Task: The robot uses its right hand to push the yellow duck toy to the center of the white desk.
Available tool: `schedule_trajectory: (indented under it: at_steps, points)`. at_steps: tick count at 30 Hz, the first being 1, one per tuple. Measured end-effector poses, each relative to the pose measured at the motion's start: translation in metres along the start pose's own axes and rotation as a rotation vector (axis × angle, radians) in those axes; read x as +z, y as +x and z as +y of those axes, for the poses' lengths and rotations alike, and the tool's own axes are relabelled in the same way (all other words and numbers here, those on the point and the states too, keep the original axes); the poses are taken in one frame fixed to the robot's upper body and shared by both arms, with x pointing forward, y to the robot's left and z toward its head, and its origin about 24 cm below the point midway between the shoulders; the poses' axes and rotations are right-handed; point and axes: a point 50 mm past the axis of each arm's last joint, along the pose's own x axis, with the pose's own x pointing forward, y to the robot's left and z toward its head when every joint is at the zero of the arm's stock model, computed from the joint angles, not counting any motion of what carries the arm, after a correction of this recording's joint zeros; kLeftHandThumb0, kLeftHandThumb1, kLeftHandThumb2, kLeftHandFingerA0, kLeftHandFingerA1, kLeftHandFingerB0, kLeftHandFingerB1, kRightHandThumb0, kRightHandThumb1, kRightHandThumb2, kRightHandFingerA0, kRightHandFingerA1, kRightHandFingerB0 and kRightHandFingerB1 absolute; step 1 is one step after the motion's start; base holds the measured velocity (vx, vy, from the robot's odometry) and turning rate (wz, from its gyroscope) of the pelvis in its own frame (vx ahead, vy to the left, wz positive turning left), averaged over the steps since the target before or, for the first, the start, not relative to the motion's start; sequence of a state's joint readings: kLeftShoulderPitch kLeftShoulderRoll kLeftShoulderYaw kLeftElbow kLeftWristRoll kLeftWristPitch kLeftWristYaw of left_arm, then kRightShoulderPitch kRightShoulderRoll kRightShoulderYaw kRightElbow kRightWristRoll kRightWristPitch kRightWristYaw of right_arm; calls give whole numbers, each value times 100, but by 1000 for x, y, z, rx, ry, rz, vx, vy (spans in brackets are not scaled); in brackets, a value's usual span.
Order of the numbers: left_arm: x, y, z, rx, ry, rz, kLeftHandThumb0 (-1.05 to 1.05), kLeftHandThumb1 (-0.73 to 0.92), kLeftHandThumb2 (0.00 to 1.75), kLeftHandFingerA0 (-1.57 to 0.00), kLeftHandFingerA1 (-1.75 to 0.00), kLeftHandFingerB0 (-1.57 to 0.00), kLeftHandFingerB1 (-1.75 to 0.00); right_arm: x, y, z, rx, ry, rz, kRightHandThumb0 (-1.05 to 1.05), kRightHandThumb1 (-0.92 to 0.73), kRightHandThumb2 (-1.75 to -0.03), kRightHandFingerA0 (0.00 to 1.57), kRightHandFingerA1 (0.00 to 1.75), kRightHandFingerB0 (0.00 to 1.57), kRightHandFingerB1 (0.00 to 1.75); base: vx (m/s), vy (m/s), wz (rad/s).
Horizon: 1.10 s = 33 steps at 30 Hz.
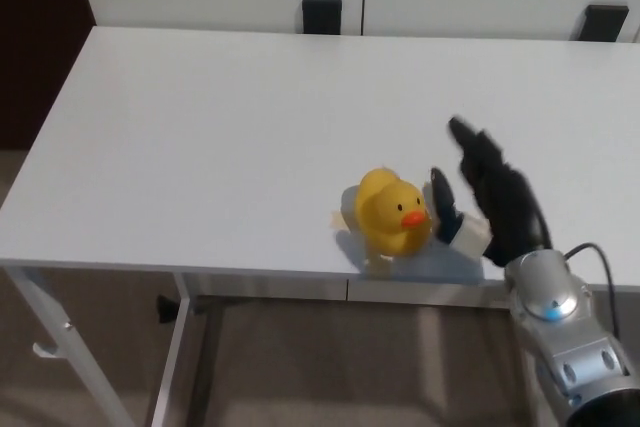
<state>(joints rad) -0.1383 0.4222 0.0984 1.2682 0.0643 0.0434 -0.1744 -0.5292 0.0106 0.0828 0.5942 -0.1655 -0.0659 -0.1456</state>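
The white desk (220,127) filled most of your head view, its near edge running across the lower part of the picture and two dark handles on white cabinet fronts (321,15) showing beyond its far edge. Your right arm (565,347) came up from the lower right corner, its silver forearm below the desk's near edge, likely so the hand could work from the duck's right side. Your right hand (480,202) hung over the desk near that edge, holding nothing, its fingers (470,147) spread apart and pointing toward the far side while the thumb (440,197) sat just beside the toy; whether it touched could not be told. That open, flat posture suited a sideways shove rather than a grasp. The yellow duck (390,212) stood upright close to the near edge, right of the desk's middle, its orange beak toward the hand. It looked well short of the centre, yet the hand was drawing away from it. A small pale mark (343,219) lay by the duck's left side. Your left hand was not in view.
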Motion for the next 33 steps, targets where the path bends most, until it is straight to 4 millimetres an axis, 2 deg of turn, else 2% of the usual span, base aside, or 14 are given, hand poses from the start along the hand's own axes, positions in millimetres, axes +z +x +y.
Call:
schedule_trajectory:
  at_steps: [2, 3, 12, 13, 14, 16, 17, 19, 20, 21, 23, 24, 26, 33]
  points:
    - [0, 0, 0, 0, 0, 0, -28, 52, 83, -79, -100, -81, -81, 3, -1, -5, -31, -9, -22, -104, -90, -72, 0, 0, 0, 0, 0, 0, 0]
    - [0, 0, 0, 0, 1, 0, -27, 54, 80, -78, -95, -80, -79, 6, -2, -10, -53, -12, -43, -103, -80, -108, 0, 0, 0, 0, 0, 0, 0]
    - [-4, 0, -1, -2, 4, 9, -27, 53, 83, -77, -99, -79, -80, 46, -18, -89, -292, -72, -299, -94, -92, -78, 0, 0, 0, 0, 0, 0, 0]
    - [-4, 0, -1, -2, 4, 9, -28, 55, 80, -76, -94, -78, -78, 46, -18, -89, -292, -72, -299, -105, -91, -124, 0, 26, 0, 20, 0, 0, 0]
    - [-6, -1, 0, -2, 5, 16, -28, 55, 80, -76, -94, -78, -78, 56, -37, -142, -389, -146, -357, -105, -91, -124, 0, 26, 0, 20, 0, 0, 0]
    - [-6, 0, -1, -2, 4, 15, -27, 54, 83, -77, -100, -78, -79, 57, -43, -156, -417, -160, -364, -105, -85, -121, 0, 34, 0, 23, 0, 0, 0]
    - [-4, 0, -1, -2, 4, 10, -28, 52, 80, -75, -98, -81, -81, 53, -51, -171, -448, -178, -356, -68, -73, -72, 0, 18, 1, 20, 0, 0, 0]
    - [-4, 0, 0, -2, 3, 10, -28, 52, 80, -75, -98, -81, -81, 49, -59, -185, -478, -194, -342, -68, -73, -72, 0, 18, 1, 20, 0, 0, 0]
    - [-4, 0, 0, -1, 2, 11, -28, 52, 80, -75, -98, -81, -81, 40, -75, -206, -533, -216, -305, -68, -73, -72, 0, 18, 1, 20, 0, 0, 0]
    - [-4, 0, 0, -1, 2, 11, -29, 52, 81, -75, -100, -81, -84, 38, -78, -211, -543, -219, -296, -55, -68, -59, 23, 104, 1, 46, 0, 0, 0]
    - [-4, 0, 0, -1, 2, 10, -29, 52, 81, -75, -100, -81, -84, 17, -103, -235, -610, -250, -199, -55, -68, -59, 23, 104, 1, 46, 0, 0, 0]
    - [-4, 0, 0, -2, 2, 9, -28, 54, 80, -77, -98, -79, -81, -8, -127, -254, -661, -262, -87, -43, -68, -59, 60, 90, 22, 47, 0, 0, 7]
    - [-5, 0, 0, 0, 2, 12, -28, 54, 82, -77, -99, -79, -80, -32, -151, -267, -703, -262, 32, -44, -73, -61, 26, 74, 27, 50, 0, 0, 0]
    - [-3, 0, 0, 0, 2, 8, -30, 54, 78, -74, -99, -78, -81, -111, -219, -273, -746, -244, 425, -6, -60, -84, 55, 61, 43, 44, 0, 0, 0]
